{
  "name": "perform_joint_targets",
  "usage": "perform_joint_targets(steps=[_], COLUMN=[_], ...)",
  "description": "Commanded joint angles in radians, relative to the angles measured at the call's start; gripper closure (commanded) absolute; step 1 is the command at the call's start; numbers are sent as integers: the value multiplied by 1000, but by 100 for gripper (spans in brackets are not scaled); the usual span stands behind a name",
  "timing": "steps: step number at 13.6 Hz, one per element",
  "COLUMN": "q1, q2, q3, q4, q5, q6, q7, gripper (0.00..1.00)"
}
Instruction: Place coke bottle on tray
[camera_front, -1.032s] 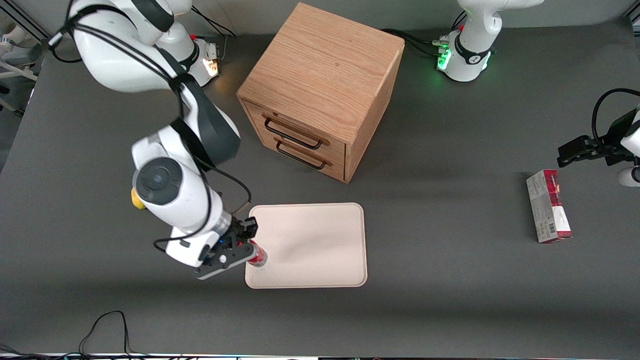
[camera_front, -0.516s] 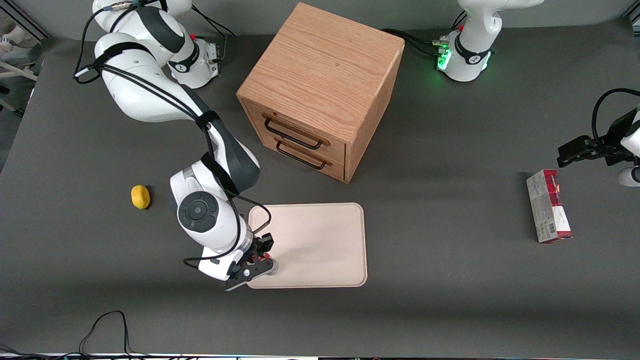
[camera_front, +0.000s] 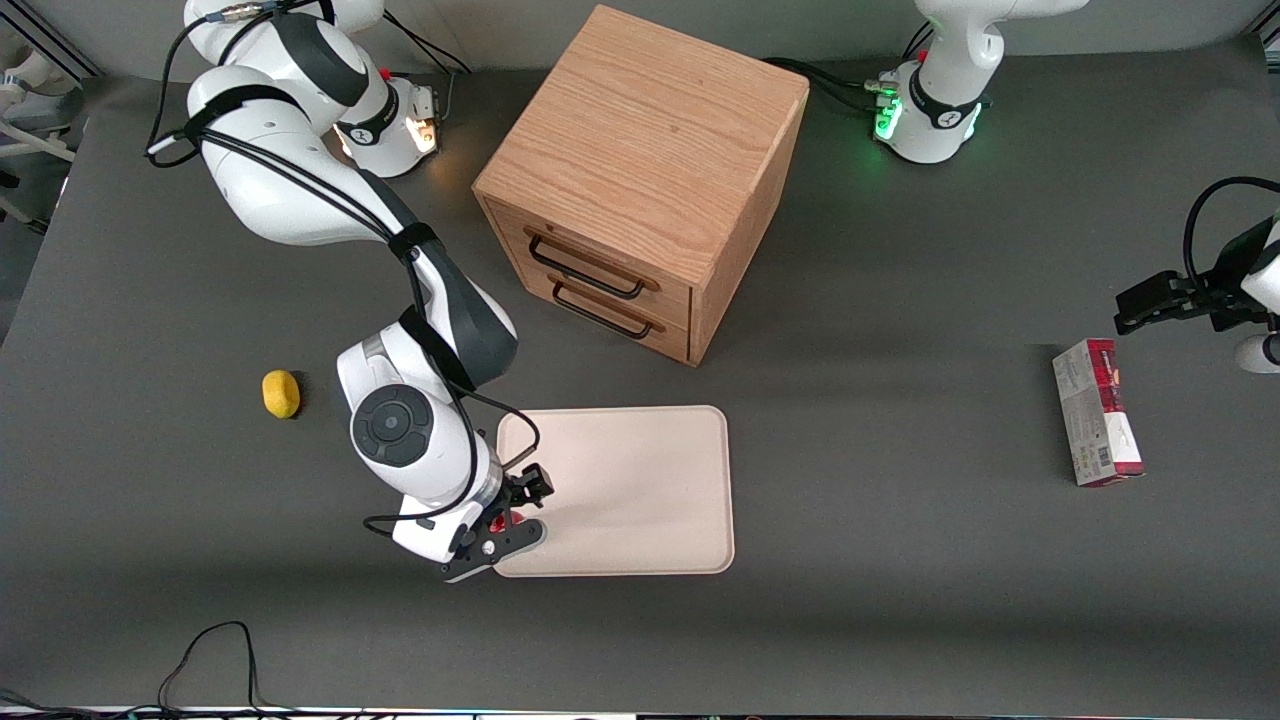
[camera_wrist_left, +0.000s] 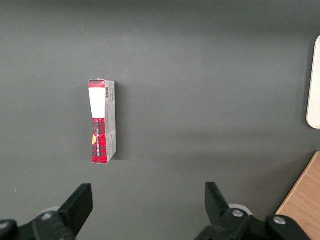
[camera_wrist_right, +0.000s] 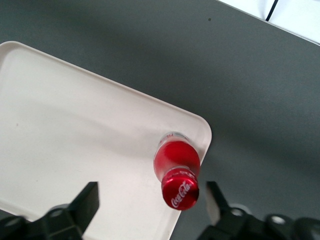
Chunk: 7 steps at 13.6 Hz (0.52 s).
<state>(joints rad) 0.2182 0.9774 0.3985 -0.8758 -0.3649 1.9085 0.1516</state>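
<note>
The coke bottle (camera_wrist_right: 176, 162) is a small red bottle with a red cap and white script. It stands upright on the tray (camera_wrist_right: 75, 125), just inside one rounded corner. My right gripper (camera_wrist_right: 151, 202) is open above it, and its two dark fingers (camera_wrist_right: 87, 200) stand apart on either side of the cap without touching it. In the front view the gripper (camera_front: 515, 512) hangs over the tray's (camera_front: 630, 490) corner nearest the camera, at the working arm's end. There only a sliver of the red coke bottle (camera_front: 500, 522) shows under the gripper.
A wooden drawer cabinet (camera_front: 640, 180) with two closed drawers stands farther from the camera than the tray. A small yellow object (camera_front: 281, 393) lies toward the working arm's end. A red-and-white carton (camera_front: 1097, 411) lies toward the parked arm's end. A black cable (camera_front: 215, 650) loops at the table's near edge.
The arm lowered the bottle onto the tray's near corner. The fingers now stand apart from the bottle, which stands free on the tray.
</note>
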Motion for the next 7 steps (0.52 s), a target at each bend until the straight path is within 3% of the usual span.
perform_joint_targets(steps=[1, 3, 6, 7], q1=[-11, -28, -98, -103], q2=[-28, -77, -179, -225], q3=[10, 10, -12, -41], q4=[0, -2, -5, -21], q5=[-17, 16, 164, 182], q6=[0, -22, -181, -242], q7=[20, 17, 16, 17], gripper=[0, 0, 0, 0])
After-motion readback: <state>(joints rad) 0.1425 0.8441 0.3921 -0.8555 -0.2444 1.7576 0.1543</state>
